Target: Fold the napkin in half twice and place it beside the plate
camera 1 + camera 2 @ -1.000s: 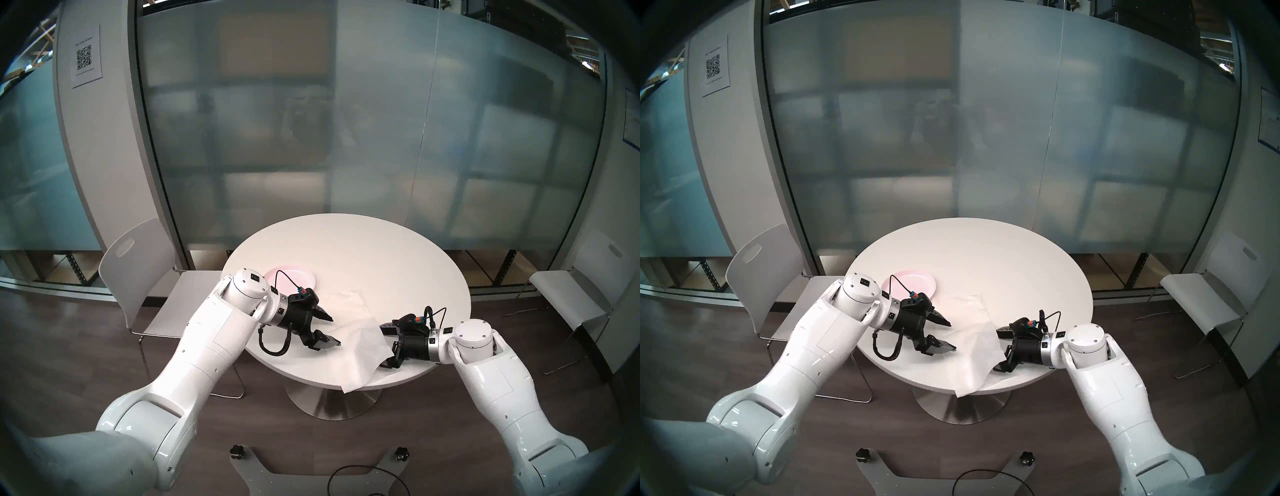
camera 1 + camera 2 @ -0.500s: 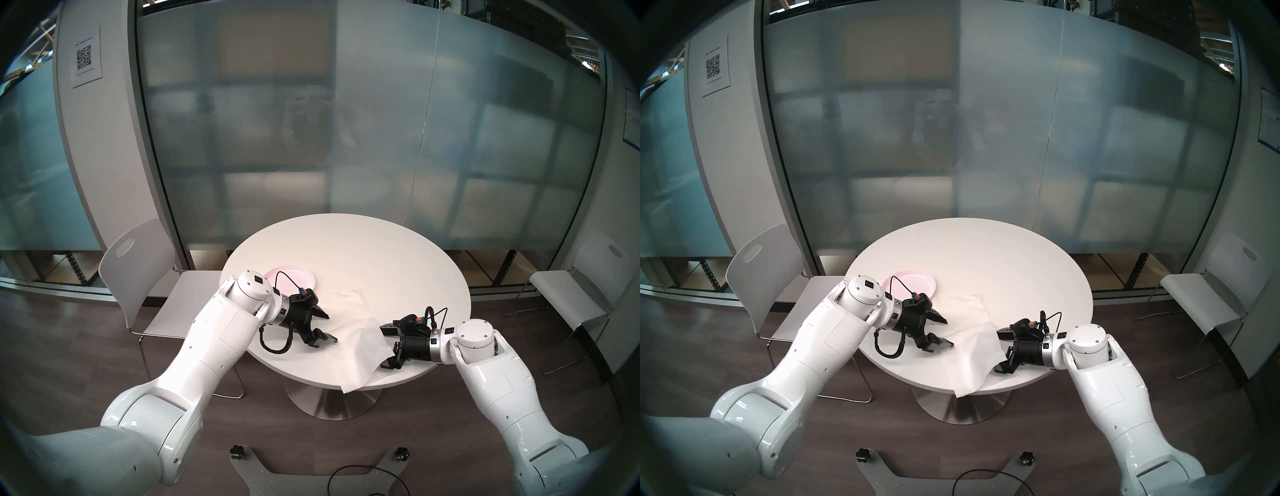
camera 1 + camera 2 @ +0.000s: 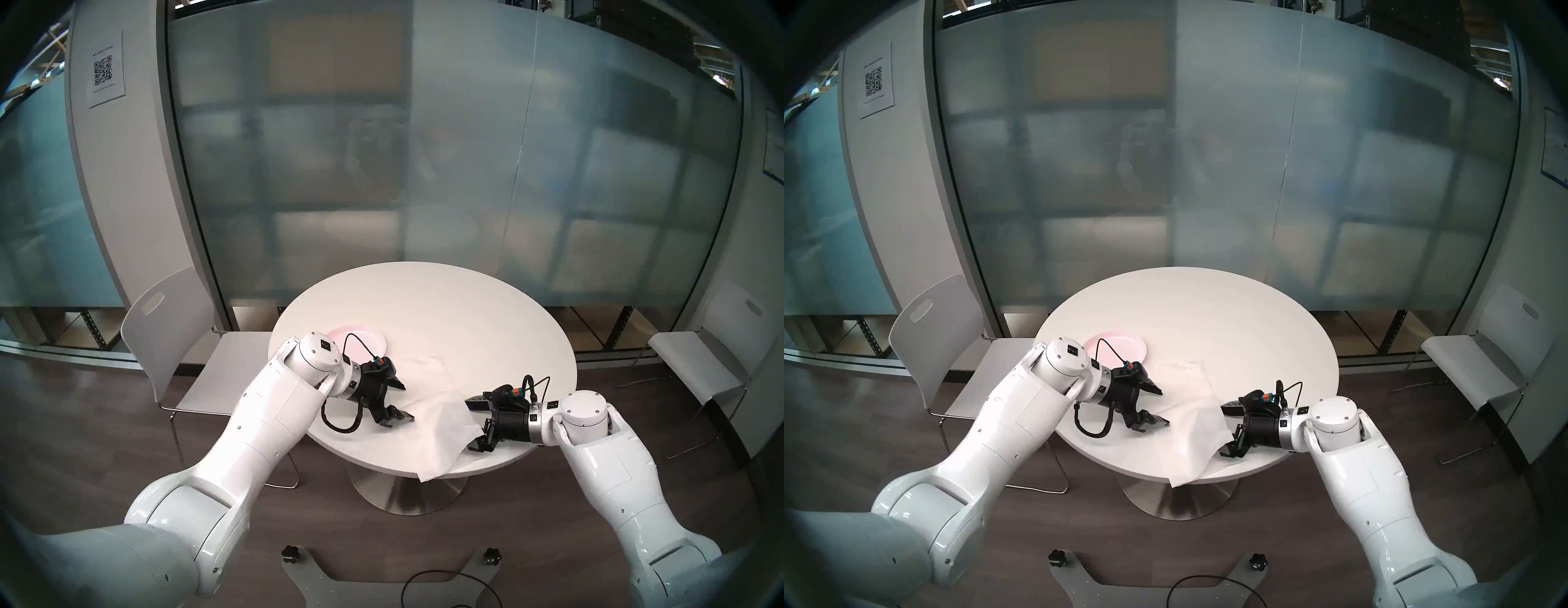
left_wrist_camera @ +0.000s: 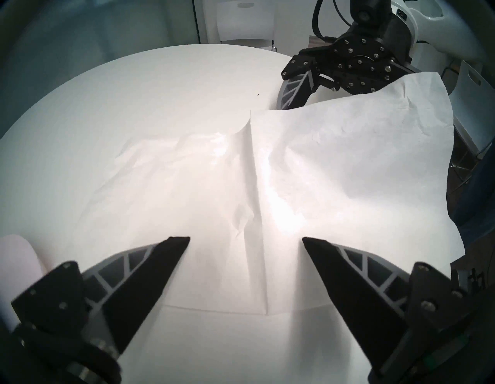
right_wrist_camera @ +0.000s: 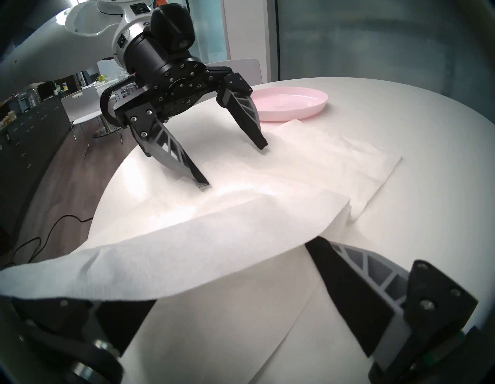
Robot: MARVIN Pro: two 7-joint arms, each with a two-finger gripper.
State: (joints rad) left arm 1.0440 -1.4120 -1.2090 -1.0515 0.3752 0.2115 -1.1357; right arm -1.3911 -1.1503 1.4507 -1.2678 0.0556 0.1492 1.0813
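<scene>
Meanwhile, over the last second the left gripper (image 3: 402,402) is seen to have rolled at the wrist and eased slightly lower over the white paper napkin (image 3: 428,407); its jaws are spread wide, one tip at or just above the sheet on either side of a raised crease, as shown in the left wrist view. Contact cannot be confirmed. The right gripper (image 3: 464,424) has not shifted. Its jaws are likewise wide apart, nothing pinched; the napkin's right flap (image 5: 166,249) is draped loosely over one finger.

Relative to the pale pink plate (image 3: 360,339): the napkin lies just to its right and nearer the robot, one corner reaching close to the plate's rim, the opposite corner (image 3: 426,475) hanging over the near edge of the round white table (image 3: 445,305).

Judgement: the first fold is already made. The sheet lies folded in half, its upper layer partly lifted on the right. The left gripper appears to be set to pin or pinch the left portion, so that the right flap can be carried across. No grip is held by either arm.
</scene>
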